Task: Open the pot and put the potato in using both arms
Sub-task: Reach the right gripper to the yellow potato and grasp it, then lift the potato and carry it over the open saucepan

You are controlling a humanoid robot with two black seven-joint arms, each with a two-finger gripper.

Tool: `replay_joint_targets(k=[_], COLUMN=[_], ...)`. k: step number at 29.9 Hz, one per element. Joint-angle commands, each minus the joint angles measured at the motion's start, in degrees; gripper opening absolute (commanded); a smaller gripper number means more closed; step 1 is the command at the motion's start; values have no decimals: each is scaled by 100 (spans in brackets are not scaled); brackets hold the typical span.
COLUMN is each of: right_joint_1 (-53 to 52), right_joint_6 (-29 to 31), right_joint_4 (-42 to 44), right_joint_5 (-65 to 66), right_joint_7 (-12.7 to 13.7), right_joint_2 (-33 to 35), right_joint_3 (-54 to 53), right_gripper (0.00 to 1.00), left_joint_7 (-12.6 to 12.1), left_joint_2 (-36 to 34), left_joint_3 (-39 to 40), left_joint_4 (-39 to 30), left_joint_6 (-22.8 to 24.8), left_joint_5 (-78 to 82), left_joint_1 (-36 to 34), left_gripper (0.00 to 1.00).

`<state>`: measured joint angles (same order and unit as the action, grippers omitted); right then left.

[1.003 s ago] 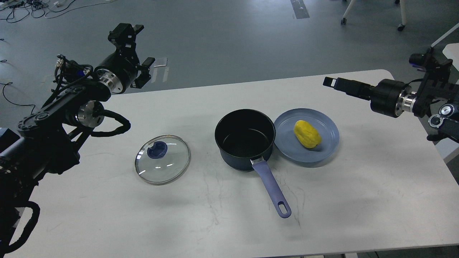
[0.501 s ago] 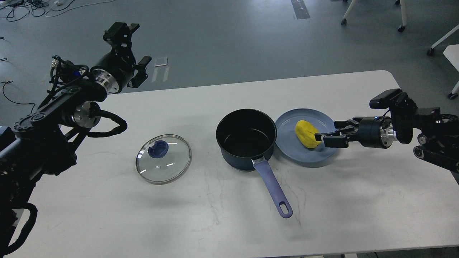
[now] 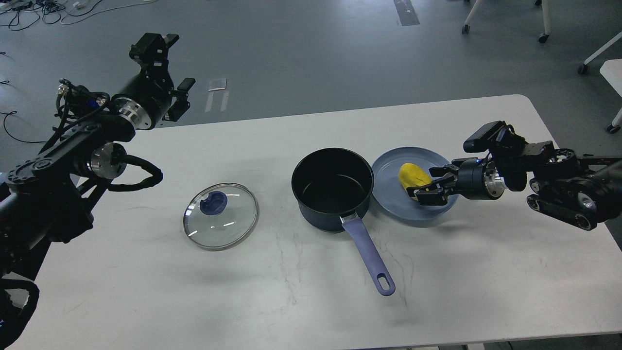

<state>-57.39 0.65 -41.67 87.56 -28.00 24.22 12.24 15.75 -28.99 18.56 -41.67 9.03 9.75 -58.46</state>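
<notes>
The dark pot (image 3: 332, 189) stands open at the table's middle, its purple handle (image 3: 369, 260) pointing toward me. Its glass lid (image 3: 220, 215) with a blue knob lies flat on the table to the pot's left. The yellow potato (image 3: 411, 175) lies on a blue plate (image 3: 388, 167) just right of the pot. My right gripper (image 3: 430, 184) is low over the plate, open, with one finger on each side of the potato's right end. My left gripper (image 3: 169, 65) is open and empty, raised beyond the table's far left edge.
The white table (image 3: 486, 272) ends with a rounded corner at the far right. Chair legs and cables stand on the grey floor beyond the table.
My right arm swung in from the far right, came down to the plate, and its fingers now straddle the potato. My left arm has drawn a little further back and left.
</notes>
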Motion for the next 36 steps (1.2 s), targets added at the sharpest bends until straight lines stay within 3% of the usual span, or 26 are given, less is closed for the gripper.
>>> replay_joint_targets(k=[1,4,10,19,23,31,33,35,36], right_joint_1=[-88,-185,-308,-1362,-1643,-1583,-1504,-1364,-1337], right_joint_6=[5,-48,-162,-557,-777,-848,-856,-891,-909], right_joint_4=[132,229,229,185,273,423,423,405,405], right_joint_5=[7,7,-2,-2,-2,-2,-10,-89,-98], right_joint_7=[0,0,0,0,0,0,0,0,0], right_joint_2=[-145,-163,-181,-189,-986,-1815,-1816,-1789,-1780], right_joint_3=[251,402,376,402,481,1070,1201,1150,1132], right_gripper=[44,29,29,30,33,34,40,83,88], left_joint_7=[68,77,86,138,138,138,138,138,138], left_joint_2=[-10,-1,25,86,95,69,34,16,16], left_joint_3=[-2,-2,-19,-11,-2,-11,-11,-11,-11], left_joint_4=[1,1,1,1,1,1,1,1,1], left_joint_6=[11,11,11,11,2,2,-7,-7,-7], left_joint_5=[88,106,176,317,325,325,325,325,325], left_joint_1=[19,28,37,28,2,10,10,10,10], left_gripper=[98,98,98,98,98,98,98,98,98])
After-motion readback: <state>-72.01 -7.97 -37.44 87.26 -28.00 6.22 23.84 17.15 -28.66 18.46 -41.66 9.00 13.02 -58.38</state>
